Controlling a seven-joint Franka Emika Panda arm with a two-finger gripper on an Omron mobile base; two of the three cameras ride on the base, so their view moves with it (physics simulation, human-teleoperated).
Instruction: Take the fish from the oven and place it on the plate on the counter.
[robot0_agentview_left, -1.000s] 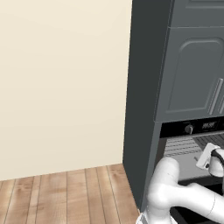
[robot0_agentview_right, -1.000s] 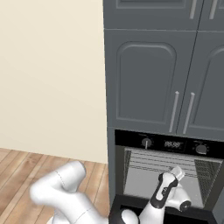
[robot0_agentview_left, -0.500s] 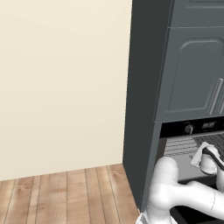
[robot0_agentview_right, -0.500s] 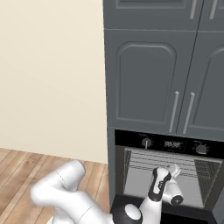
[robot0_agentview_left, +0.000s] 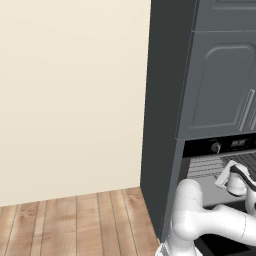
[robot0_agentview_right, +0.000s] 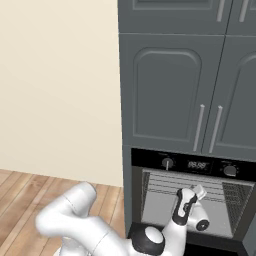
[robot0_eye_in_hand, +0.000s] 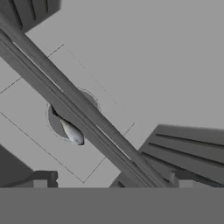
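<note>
A plain cream wall (robot0_agentview_left: 70, 95) runs along the left, meeting a light wooden plank floor (robot0_agentview_left: 75, 222) at its base. A tall dark grey cabinet unit (robot0_agentview_right: 170, 90) stands against the wall, its flat side panel (robot0_agentview_left: 162, 115) facing the room. Two upper panelled doors (robot0_agentview_right: 167, 92) sit side by side, each fitted with a slim vertical metal handle (robot0_agentview_right: 199, 127) near the centre seam.

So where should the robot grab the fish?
Probably across the middle of the fish, pinching its narrow sides. It lies long and slim inside the oven, partly behind a rack bar, so the open gripper should come in through the front.
</note>
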